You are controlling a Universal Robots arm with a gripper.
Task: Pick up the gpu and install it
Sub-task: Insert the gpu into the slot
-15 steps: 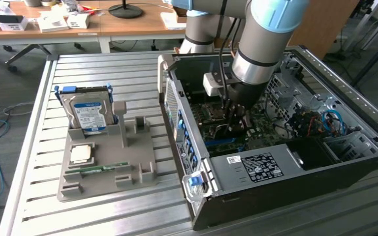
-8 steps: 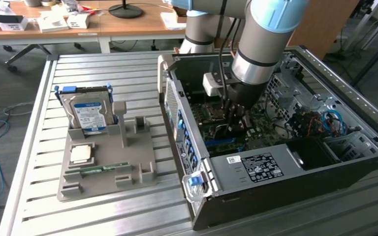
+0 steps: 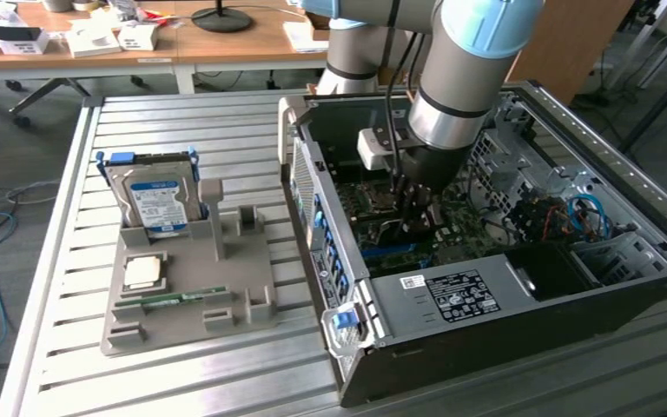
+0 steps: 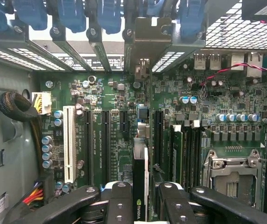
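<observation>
The gripper [image 4: 144, 189] is clamped on the gpu [image 4: 139, 170]. Pickup is complete. The gpu stands edge-on over the motherboard [image 4: 208, 93], not yet released.

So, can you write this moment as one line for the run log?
step: install | gripper: shut on gpu | place: inside case, gpu edge-on over motherboard | seated: cannot tell

gpu [image 4: 139, 179] | dark, edge-on, upright | in tool [image 4: 143, 201] grip | over motherboard slots [image 4: 103, 140]
</observation>
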